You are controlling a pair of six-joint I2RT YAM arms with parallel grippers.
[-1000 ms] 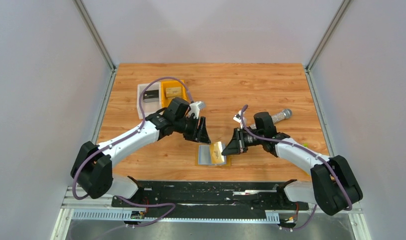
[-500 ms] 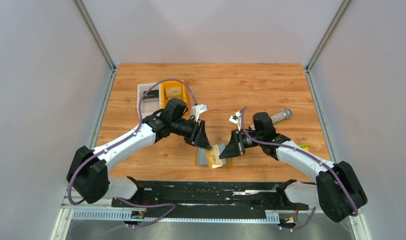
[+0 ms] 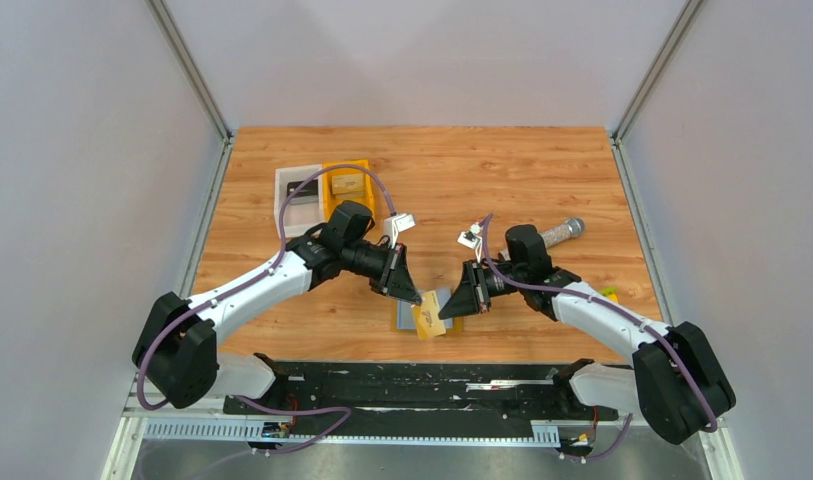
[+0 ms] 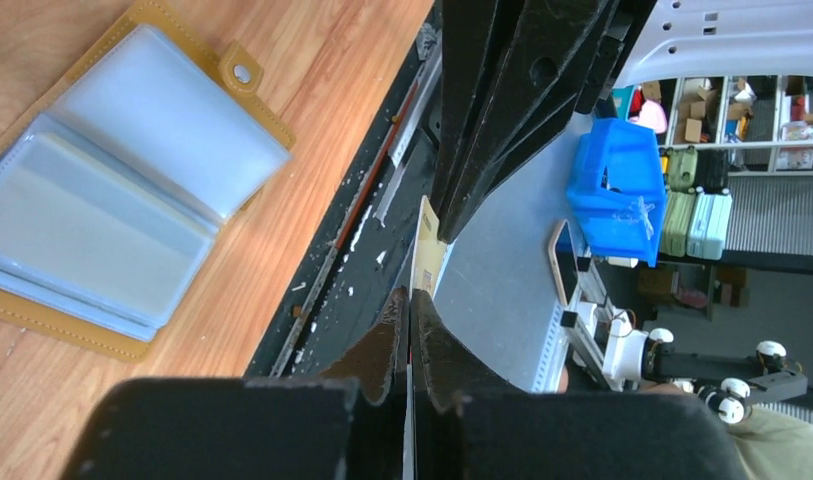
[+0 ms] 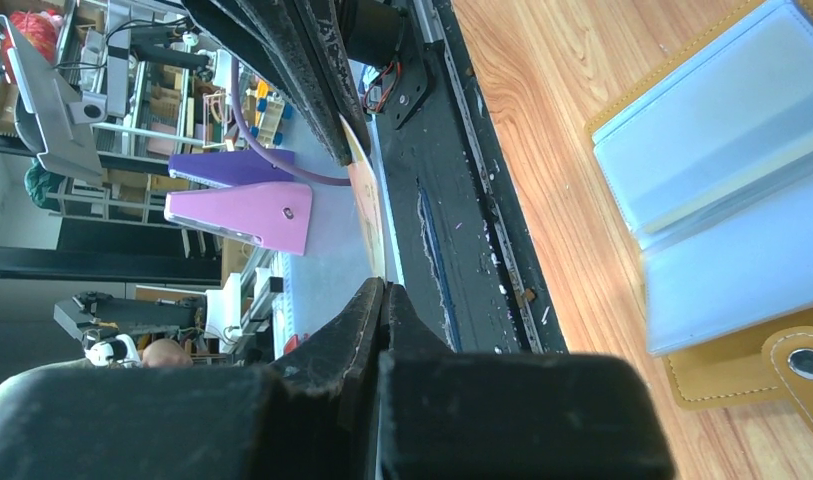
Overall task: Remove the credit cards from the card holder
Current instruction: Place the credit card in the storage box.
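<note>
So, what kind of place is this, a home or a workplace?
Probably a robotics lab or test cell. A left arm and a right arm are mounted on a frame along the front of a wooden table between grey panel walls. The left wrist view shows storage shelves and a blue bin beyond.

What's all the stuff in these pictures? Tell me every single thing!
table: one, brown wood, under everything
card holder: one, tan with light-blue pockets, lying open near the front edge
card: one, tan, pinched between the two hands
bin: one, orange, far left, a tan thing inside
tray: one, white, left of the bin, a dark thing inside
tube: one, silver, on the right, beyond the right arm
left hand: one, black, shut on the card
right hand: one, black, shut on the card
</note>
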